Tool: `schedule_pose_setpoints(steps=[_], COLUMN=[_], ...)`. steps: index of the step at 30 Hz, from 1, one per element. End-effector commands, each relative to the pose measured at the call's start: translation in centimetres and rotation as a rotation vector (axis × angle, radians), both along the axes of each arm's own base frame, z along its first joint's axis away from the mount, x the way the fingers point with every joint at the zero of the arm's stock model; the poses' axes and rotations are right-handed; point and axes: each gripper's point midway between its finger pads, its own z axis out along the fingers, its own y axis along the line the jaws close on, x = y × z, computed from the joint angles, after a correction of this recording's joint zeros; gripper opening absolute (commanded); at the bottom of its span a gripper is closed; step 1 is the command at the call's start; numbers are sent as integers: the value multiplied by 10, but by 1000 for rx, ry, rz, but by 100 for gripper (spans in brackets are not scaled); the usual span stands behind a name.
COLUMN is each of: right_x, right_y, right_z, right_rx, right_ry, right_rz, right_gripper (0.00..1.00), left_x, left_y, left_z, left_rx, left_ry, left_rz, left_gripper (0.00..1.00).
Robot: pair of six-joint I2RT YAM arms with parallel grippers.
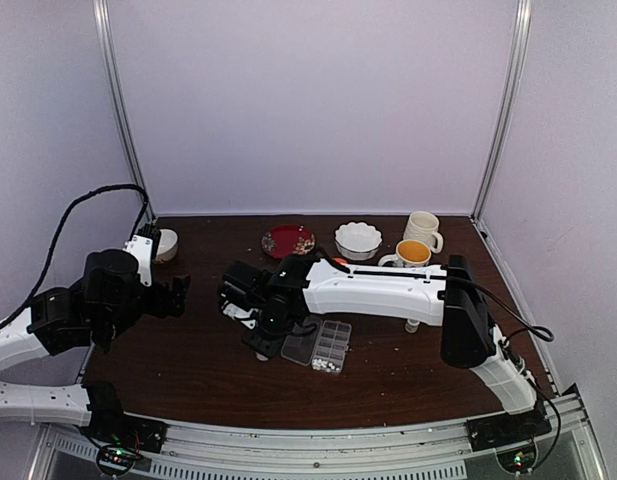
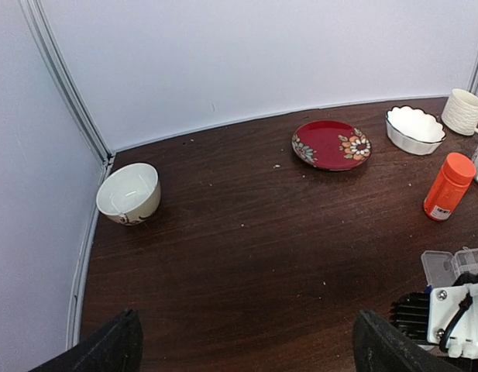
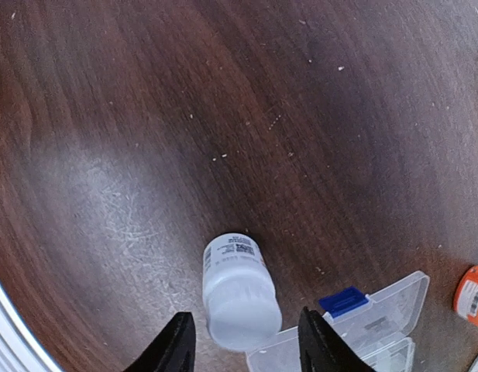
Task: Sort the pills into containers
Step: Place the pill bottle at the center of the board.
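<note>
Presently the right tool (image 3: 244, 314) straddles the white bottle (image 3: 240, 298), jaws parted, no grip; left tool (image 2: 246, 314) spread, empty. Next, probably: back away, leaving the bottle on the table.

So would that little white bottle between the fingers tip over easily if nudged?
Probably. The white bottle seems to stand upright on a narrow base, so a sideways nudge could topple it; its round body would then likely roll. Its smooth plastic might slip in the fingers, and it looks light.

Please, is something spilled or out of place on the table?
Yes: tiny white specks lie scattered on the dark wooden table, outside the clear plastic pill organizer. Whether they are pills or crumbs, I cannot tell.
</note>
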Motion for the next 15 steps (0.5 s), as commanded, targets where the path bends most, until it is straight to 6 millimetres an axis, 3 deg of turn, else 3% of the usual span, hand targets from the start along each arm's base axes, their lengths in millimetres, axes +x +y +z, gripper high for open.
schedule_pose_setpoints(steps=[1,4,9,11,15], right_x=[6,11,15,18,28], right_y=[16,20,19,8,-32], right_z=[22,47,103,127,166], right_rx=[74,137,292,353,439], right_ry=[-54,-81,-111,-154,-263], right_rz=[0,-10,-25,-44,-130], right_gripper=[61,69,69,69,69], left_x=[0,-1,-3,-6,-16], left_y=[0,0,-10,-25,-60], left_z=[-9,-14,-22,-26,-42], left_rx=[-17,-23,-13,-20,-47], left_ry=[34,69,110,137,247], left_rz=[14,31,-23,-103,-262], left_gripper=[98,98,98,98,98])
